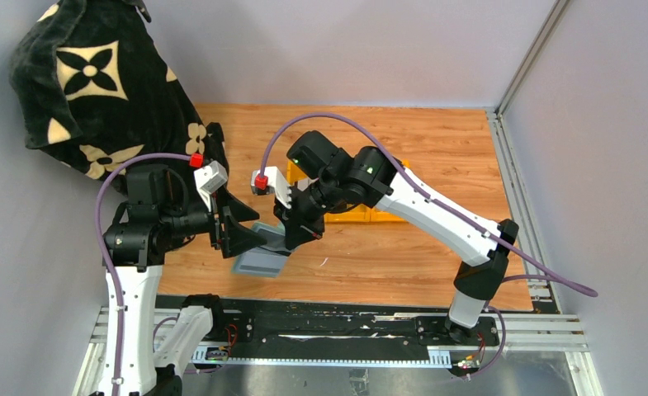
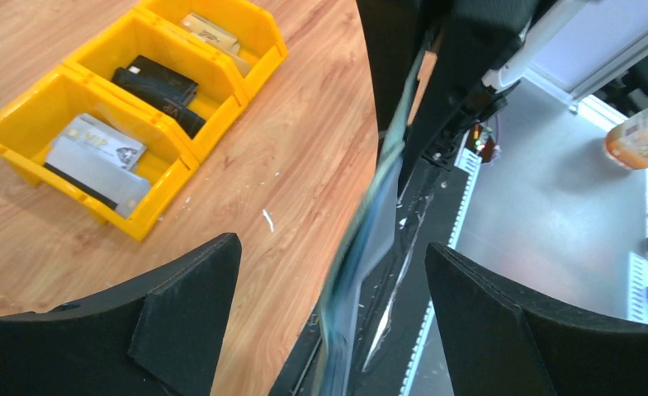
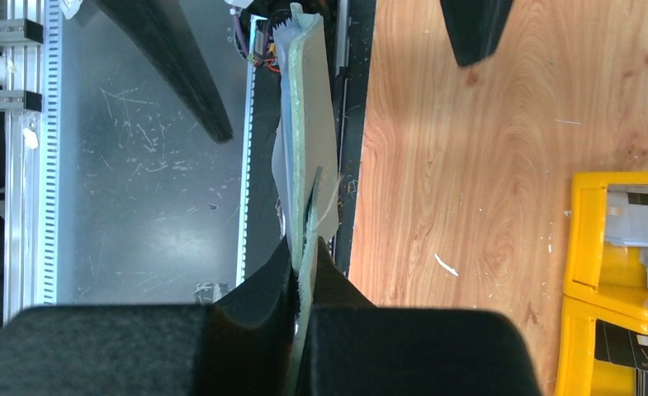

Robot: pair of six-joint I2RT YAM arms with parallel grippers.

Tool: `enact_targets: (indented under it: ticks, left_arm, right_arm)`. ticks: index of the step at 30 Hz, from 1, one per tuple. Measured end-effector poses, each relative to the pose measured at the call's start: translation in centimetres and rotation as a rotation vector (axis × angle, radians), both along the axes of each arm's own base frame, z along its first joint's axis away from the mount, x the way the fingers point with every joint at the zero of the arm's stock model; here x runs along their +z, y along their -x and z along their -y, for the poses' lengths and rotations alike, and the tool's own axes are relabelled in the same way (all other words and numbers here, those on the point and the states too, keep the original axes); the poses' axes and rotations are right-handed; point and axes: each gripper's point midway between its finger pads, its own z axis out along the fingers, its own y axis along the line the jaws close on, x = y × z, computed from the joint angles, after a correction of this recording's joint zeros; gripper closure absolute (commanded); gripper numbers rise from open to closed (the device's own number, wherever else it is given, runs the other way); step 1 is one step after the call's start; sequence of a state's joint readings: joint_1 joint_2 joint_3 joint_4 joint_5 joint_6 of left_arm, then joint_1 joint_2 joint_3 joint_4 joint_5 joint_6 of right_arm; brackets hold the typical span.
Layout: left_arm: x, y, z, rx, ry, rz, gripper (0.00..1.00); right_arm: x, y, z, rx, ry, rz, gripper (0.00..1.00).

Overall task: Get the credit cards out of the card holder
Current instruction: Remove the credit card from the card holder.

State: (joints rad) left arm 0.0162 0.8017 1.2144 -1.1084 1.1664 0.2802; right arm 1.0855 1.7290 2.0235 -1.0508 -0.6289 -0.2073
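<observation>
Card holder: the sage-green card holder (image 1: 260,262) hangs in the air over the near edge of the table (image 1: 403,256), left of centre, between the two arms (both wrist cameras see it edge-on, as a thin strip).
Holder detail: a clear sleeve shows along one face in the right wrist view; whether any card sits inside cannot be told.
Right gripper: the right gripper (image 1: 294,235) is pressed together on one end of the holder, which runs out from between its two black fingers (image 3: 254,289).
Left gripper: the left gripper (image 1: 242,235) is spread wide, one finger on each side of the holder's free end and neither touching it in the left wrist view.
Credit cards: grey credit cards (image 2: 97,155) lie in the end yellow bin (image 2: 23,115) of a row of three, well apart from the holder.
Other bins: the middle bin holds black cards, one marked VIP; the third holds tan banknotes (image 2: 211,33).
Bin position: mid-table, to the right of the holder and mostly hidden behind the right arm from above.
Backdrop: a black cloth (image 1: 89,82) with cream flower shapes is draped at the far left.
</observation>
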Motion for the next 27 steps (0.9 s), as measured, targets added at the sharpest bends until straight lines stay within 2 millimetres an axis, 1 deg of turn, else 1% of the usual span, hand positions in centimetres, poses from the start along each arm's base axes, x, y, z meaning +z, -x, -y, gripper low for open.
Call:
enact_targets:
  ticks: [2,5,9,10,11,12,13,14,17,18,20,21,23,24,26,27]
  left_arm:
    - [-0.4,0.2,0.2,-0.013,0.016,-0.031,0.32]
    - [-1.2,0.5,0.4,-0.026,0.039,-0.089,0.56]
    - [-1.1,1.2,0.9,-0.062,0.085,-0.15,0.82]
    - [-0.9,1.4,1.0,-0.074,0.097,-0.157,0.87]
    - [-0.8,1.5,1.1,-0.082,0.105,-0.163,0.92]
    - [-0.7,1.7,1.1,-0.091,0.114,-0.17,0.96]
    - [-0.6,1.8,1.2,-0.097,0.121,-0.178,0.98]
    - [-0.5,1.9,1.2,-0.102,0.126,-0.188,1.0]
    - [-0.4,1.5,1.3,-0.101,0.132,-0.217,1.0]
    - [-0.2,1.3,1.3,-0.1,0.133,-0.225,1.0]
    - [0.3,0.9,1.3,-0.1,0.134,-0.222,1.0]
    - [0.6,0.6,1.3,-0.1,0.134,-0.217,1.0]
    - [1.1,0.2,1.2,-0.099,0.133,-0.204,1.0]
    - [1.5,0.1,1.2,-0.098,0.133,-0.194,1.0]
    - [2.1,0.1,1.2,-0.095,0.129,-0.175,1.0]
    - [2.4,0.2,1.2,-0.094,0.128,-0.164,1.0]
  right_arm:
    - [0.0,0.2,-0.3,0.012,0.005,-0.001,1.0]
    - [0.4,0.5,-0.7,0.032,-0.009,0.003,1.0]
    - [0.9,0.4,-0.8,0.038,-0.024,0.013,1.0]
    - [0.9,0.4,-0.8,0.038,-0.025,0.014,0.95]
    - [0.9,0.4,-0.8,0.038,-0.025,0.015,0.85]
    - [0.9,0.4,-0.9,0.038,-0.027,0.016,0.73]
    - [0.9,0.3,-0.9,0.037,-0.027,0.015,0.63]
    - [1.0,0.3,-1.0,0.041,-0.035,0.018,0.56]
    - [0.9,0.4,-1.1,0.018,-0.089,-0.009,0.44]
    - [0.7,0.5,-0.9,0.001,-0.133,-0.035,0.42]
    - [0.6,0.3,-0.7,-0.059,-0.22,-0.092,0.32]
    - [0.4,0.0,-0.4,-0.107,-0.294,-0.12,0.28]
    - [0.0,-1.0,0.5,-0.214,-0.425,-0.169,0.25]
    - [0.1,-1.8,1.0,-0.281,-0.538,-0.188,0.25]
    - [0.6,-2.2,1.0,-0.333,-0.657,-0.241,0.25]
    - [1.4,-2.4,0.7,-0.344,-0.724,-0.269,0.25]
